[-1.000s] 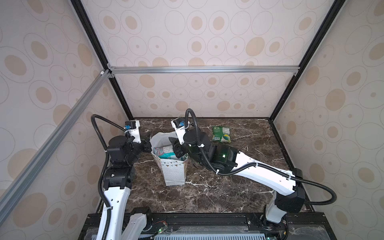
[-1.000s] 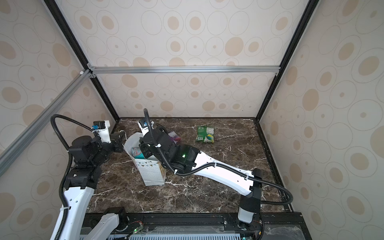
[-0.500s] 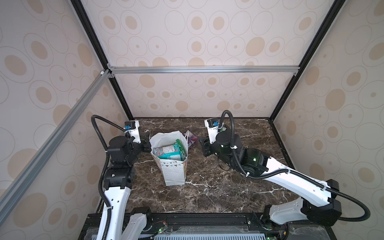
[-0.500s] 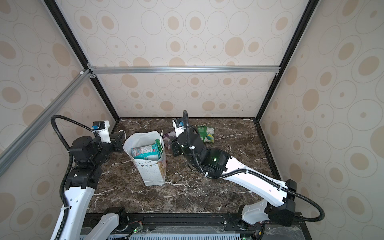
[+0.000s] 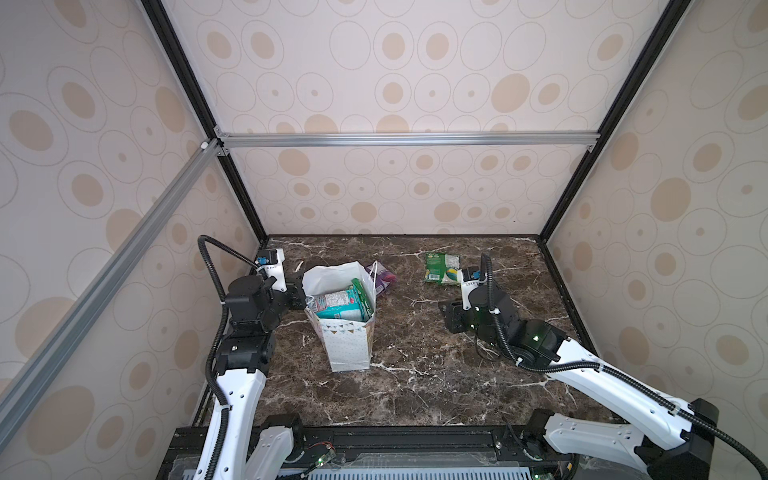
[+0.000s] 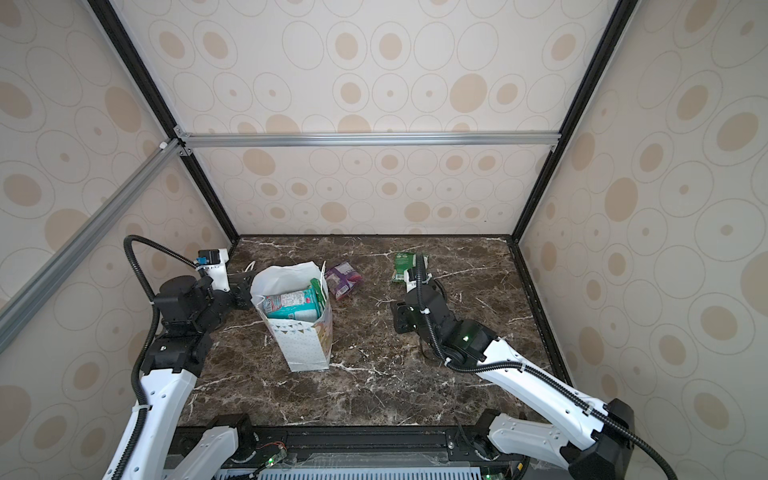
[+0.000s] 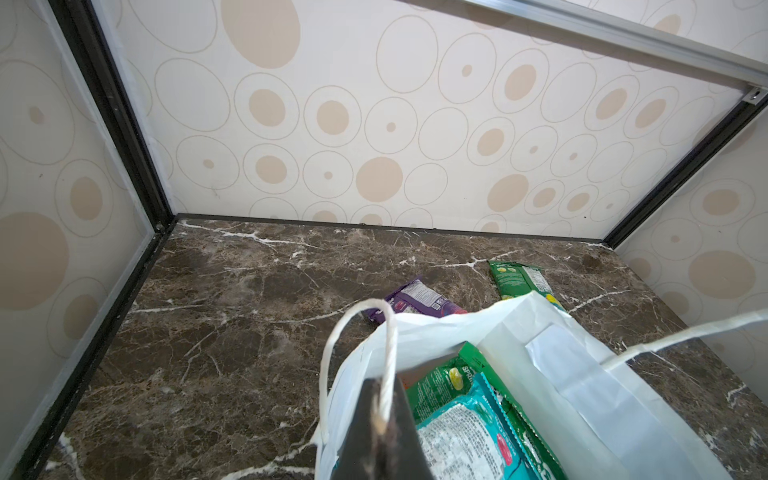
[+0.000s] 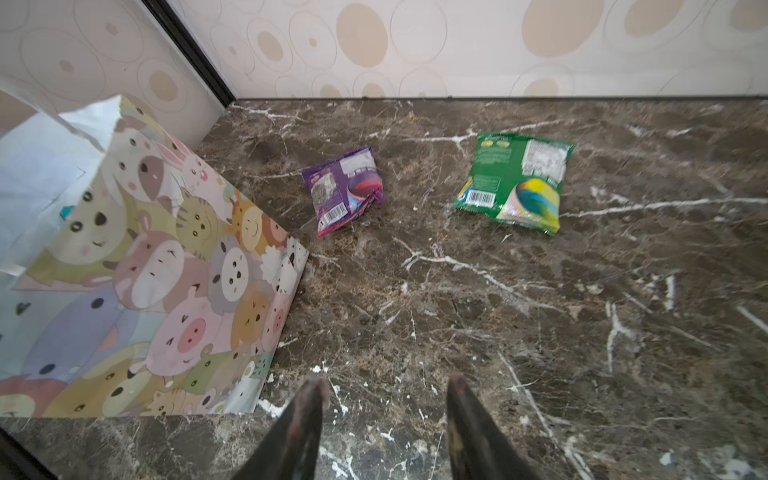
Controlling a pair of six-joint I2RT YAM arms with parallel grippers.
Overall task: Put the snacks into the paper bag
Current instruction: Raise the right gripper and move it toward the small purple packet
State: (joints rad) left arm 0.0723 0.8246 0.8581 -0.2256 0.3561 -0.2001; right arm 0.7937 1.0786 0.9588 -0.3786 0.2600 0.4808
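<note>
The white paper bag (image 5: 347, 345) (image 6: 305, 345) stands upright left of centre in both top views. A teal packet (image 5: 336, 305) and a green packet (image 5: 362, 291) stick up inside it. My left gripper (image 7: 382, 424) is shut on the bag's cord handle (image 7: 388, 345) at its left rim. On the table, a purple snack (image 8: 345, 189) lies just behind the bag. A green snack (image 8: 515, 183) lies farther right. My right gripper (image 8: 384, 390) hovers open and empty over bare table, right of the bag and short of both packets.
The bag's side facing my right wrist is printed with cartoon animals (image 8: 166, 291). Its other cord handle (image 7: 685, 336) hangs loose. Patterned walls with black frame posts close in the dark marble table (image 5: 415, 374) at the back and on both sides.
My right arm has drawn out of the bag and swung right over the table, and its jaws have spread wider. The left gripper and the bag have stayed put.
</note>
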